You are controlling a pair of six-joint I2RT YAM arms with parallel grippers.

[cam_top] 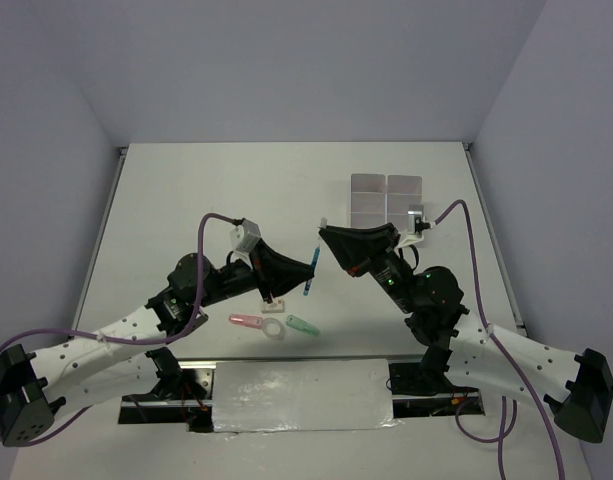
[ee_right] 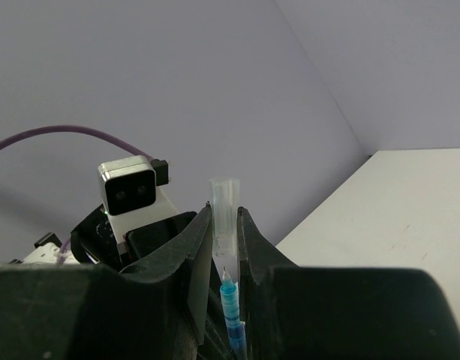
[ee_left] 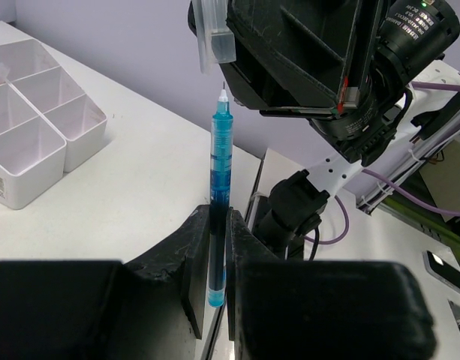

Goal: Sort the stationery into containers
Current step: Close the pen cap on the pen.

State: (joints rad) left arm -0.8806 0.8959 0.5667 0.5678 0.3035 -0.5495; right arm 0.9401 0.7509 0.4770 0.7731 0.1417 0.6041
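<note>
My left gripper [cam_top: 304, 268] [ee_left: 220, 216] is shut on a thin blue pen [cam_top: 309, 275] [ee_left: 219, 161], held off the table with its bare tip pointing at the right gripper. My right gripper [cam_top: 325, 234] [ee_right: 226, 219] is shut on a clear pen cap [ee_right: 224, 210] [ee_left: 214, 36], just beyond that pen tip [ee_right: 230, 300] and apart from it. The white containers [cam_top: 386, 198] [ee_left: 34, 142] stand at the back right. On the table below lie a pink highlighter [cam_top: 246, 321], a clear ring [cam_top: 274, 329], a green piece [cam_top: 304, 325] and a white eraser [cam_top: 276, 301].
The table's near edge carries a white plate [cam_top: 301, 395] between the two arm bases. Purple cables [cam_top: 211, 225] loop off both wrists. Grey walls close in the table at the back and both sides.
</note>
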